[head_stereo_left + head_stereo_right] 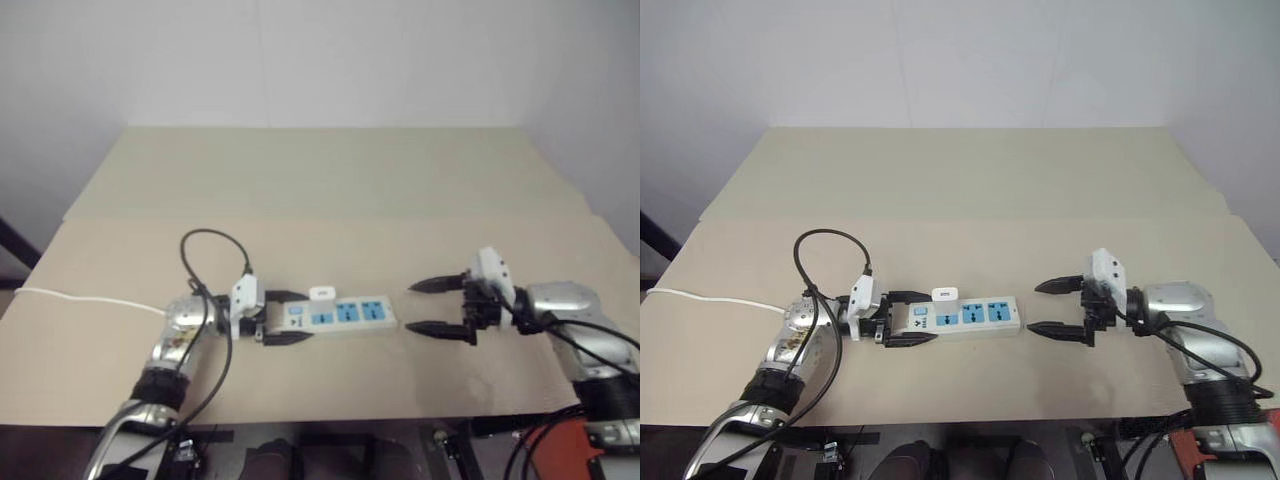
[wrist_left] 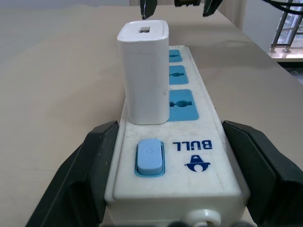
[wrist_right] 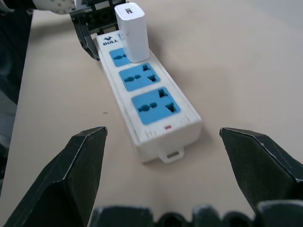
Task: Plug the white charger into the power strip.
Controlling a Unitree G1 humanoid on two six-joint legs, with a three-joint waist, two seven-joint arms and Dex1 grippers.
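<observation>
Pinching the "BULL"-marked power strip [image 2: 189, 156], left tool [image 1: 283, 319]; white charger [image 2: 143, 71] plugged in; right tool [image 3: 163, 170] spread.

You can read the brand word "BULL" in dark blue on the white face of the power strip [image 2: 189, 156], printed beside its blue switch [image 2: 149, 157], with a small blue emblem beside it whose form you cannot make out. From the left wrist view the word reads upside down; in the right wrist view you see it again, small, near the white charger [image 3: 131, 32]. Nothing else is legible.
</observation>
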